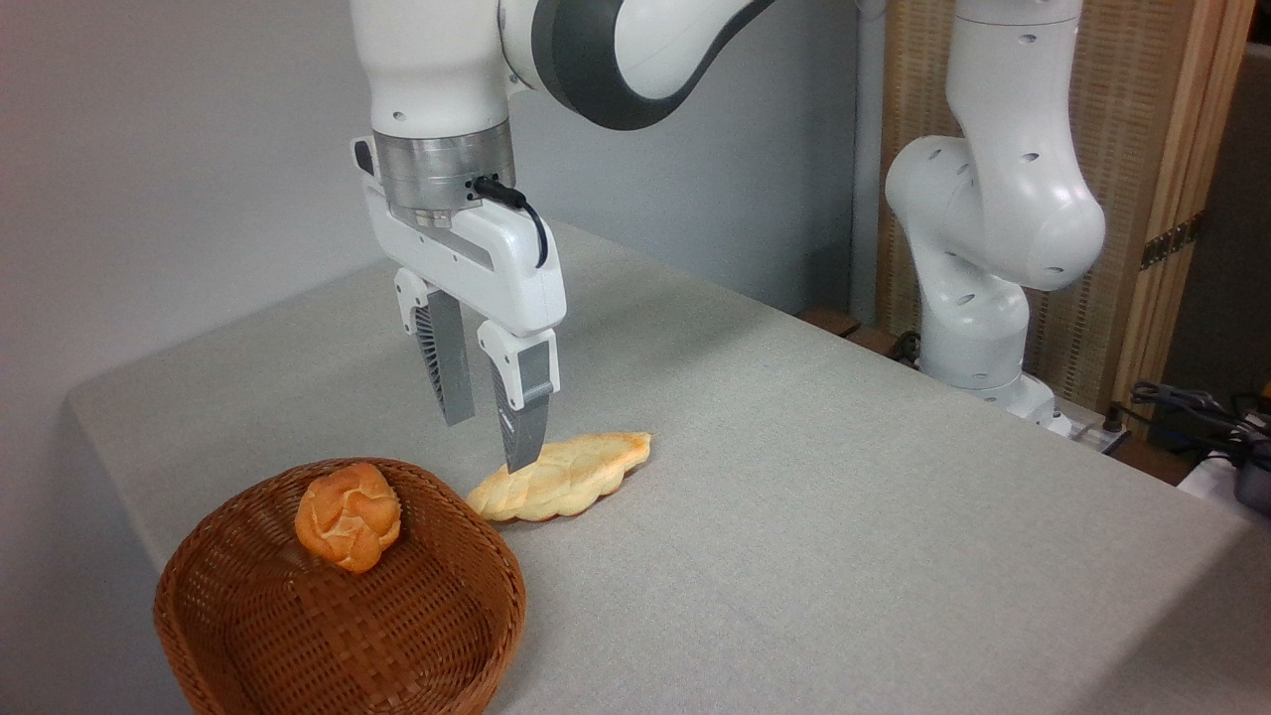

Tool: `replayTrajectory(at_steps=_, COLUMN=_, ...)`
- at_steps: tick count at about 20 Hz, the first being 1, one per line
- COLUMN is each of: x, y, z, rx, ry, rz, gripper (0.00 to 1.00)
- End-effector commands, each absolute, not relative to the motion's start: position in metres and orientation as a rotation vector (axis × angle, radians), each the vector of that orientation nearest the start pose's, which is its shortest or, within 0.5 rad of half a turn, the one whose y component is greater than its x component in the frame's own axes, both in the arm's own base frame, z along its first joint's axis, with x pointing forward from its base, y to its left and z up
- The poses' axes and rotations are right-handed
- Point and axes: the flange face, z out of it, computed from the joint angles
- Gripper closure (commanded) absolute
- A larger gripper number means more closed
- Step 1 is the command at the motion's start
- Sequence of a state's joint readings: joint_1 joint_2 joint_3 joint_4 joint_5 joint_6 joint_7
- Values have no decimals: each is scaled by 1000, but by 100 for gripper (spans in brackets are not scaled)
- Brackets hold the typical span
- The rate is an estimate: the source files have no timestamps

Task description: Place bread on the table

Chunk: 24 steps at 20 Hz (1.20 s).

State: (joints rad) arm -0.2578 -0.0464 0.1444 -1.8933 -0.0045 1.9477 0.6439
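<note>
Matt light-grey cloth-textured table (844, 516), brown woven wicker basket (248, 636), bread (349, 516) with glossy orange-golden crust, pale braided loaf (571, 477) with dry matt crust, glossy white plastic arm (993, 218), brushed metal wrist ring (442, 174), ribbed grey fingers (523, 422)

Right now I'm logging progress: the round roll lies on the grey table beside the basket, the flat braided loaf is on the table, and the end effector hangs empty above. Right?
Not quite. The camera view shows the round roll inside the basket, not on the grey table. The rest holds: the flat braided loaf is on the table, and the end effector hangs open and empty above.
</note>
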Motion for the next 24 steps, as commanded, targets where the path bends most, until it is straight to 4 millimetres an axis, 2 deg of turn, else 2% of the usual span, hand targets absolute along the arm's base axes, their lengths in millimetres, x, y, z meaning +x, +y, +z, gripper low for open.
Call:
replayTrajectory(at_steps=1, x=556, y=-62, z=534, rx=-2919, ry=1137, rz=-151, gripper=0)
replayTrajectory(at_steps=10, x=556, y=-62, z=534, rx=-2919, ry=1137, rz=-151, gripper=0)
replayTrajectory(at_steps=19, x=562, y=-78, z=520, rx=-2933, ry=1157, rz=-150, gripper=0)
replayTrajectory(at_steps=21, x=570, y=-90, z=519, rx=-2938, ry=1162, rz=-242, gripper=0)
replayTrajectory(at_steps=24, x=579, y=-96, z=516, rx=-2967, ry=1138, rz=-338, gripper=0)
